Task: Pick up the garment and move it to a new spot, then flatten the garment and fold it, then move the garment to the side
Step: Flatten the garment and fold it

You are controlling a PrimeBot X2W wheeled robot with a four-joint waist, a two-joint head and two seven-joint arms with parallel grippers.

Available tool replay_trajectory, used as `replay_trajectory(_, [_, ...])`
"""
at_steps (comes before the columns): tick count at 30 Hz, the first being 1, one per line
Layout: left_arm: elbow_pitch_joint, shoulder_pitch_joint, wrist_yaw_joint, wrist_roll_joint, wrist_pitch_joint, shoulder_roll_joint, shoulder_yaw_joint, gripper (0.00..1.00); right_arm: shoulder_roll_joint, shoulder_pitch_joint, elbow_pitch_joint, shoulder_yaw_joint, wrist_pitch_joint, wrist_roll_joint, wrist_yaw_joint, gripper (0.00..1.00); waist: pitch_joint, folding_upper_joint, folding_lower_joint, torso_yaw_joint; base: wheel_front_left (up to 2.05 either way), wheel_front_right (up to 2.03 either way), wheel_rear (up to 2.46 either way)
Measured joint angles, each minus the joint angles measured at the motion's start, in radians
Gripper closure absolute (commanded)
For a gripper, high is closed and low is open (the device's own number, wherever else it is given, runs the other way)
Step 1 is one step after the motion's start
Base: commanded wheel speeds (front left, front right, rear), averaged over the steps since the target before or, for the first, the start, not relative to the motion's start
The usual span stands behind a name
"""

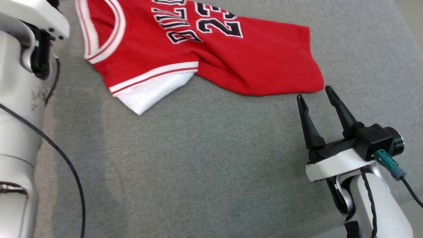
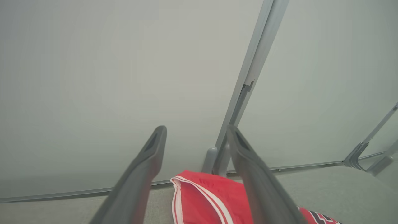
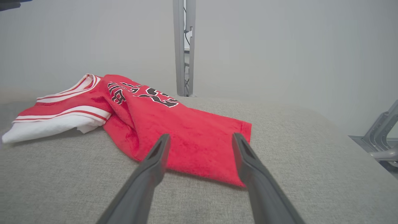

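Note:
The garment (image 1: 257, 59) is a red jersey with white trim, black lettering and the number 23. It lies rumpled and partly folded over on the grey fabric surface (image 1: 198, 158), toward the far side. My right gripper (image 1: 314, 92) stands open just short of the garment's near right corner, with nothing between its fingers. In the right wrist view the garment (image 3: 192, 124) lies straight ahead of that gripper (image 3: 201, 136). My left gripper (image 2: 196, 130) is open and empty, raised over the garment's trimmed edge (image 2: 205, 199).
My pale left arm (image 1: 19, 115) and its black cable fill the left edge of the head view. A grey metal post (image 3: 183, 46) and frosted panels stand behind the surface. A metal frame (image 3: 379, 133) stands off to the right.

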Motion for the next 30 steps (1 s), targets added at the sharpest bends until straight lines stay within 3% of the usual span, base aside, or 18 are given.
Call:
replay_trajectory(5, [-0.098, 0.122, -0.021, -0.019, -0.021, -0.025, 0.023, 0.00, -0.001, 0.005, -0.003, -0.025, 0.000, -0.047, 0.000, 0.00, -0.057, 0.0000, 0.0000, 0.066, 0.00, 0.00, 0.00])
replay_trajectory(9, [-0.274, 0.272, -0.016, -0.002, -0.024, -0.028, 0.079, 0.00, -0.013, 0.021, -0.013, -0.040, 0.000, -0.053, 0.000, 0.00, -0.113, 0.0000, 0.0000, 0.113, 0.00, 0.00, 0.00])
replay_trajectory(18, [-0.592, 0.663, 0.000, 0.081, -0.024, -0.128, 0.146, 0.00, -0.048, 0.048, -0.018, -0.027, 0.000, -0.053, 0.000, 0.00, -0.230, 0.0000, 0.0000, 0.202, 0.00, 0.00, 0.00])
replay_trajectory(24, [-0.660, 0.833, -0.021, 0.104, -0.024, -0.155, 0.134, 0.00, -0.057, 0.067, -0.021, -0.029, 0.000, -0.050, 0.000, 0.00, -0.273, 0.0000, 0.0000, 0.238, 0.00, 0.00, 0.00])
replay_trajectory(30, [-0.652, 0.869, -0.033, 0.120, -0.024, -0.176, 0.076, 0.00, -0.054, 0.067, -0.032, -0.025, 0.000, -0.051, 0.000, 0.00, -0.251, 0.0000, 0.0000, 0.229, 0.00, 0.00, 0.00])
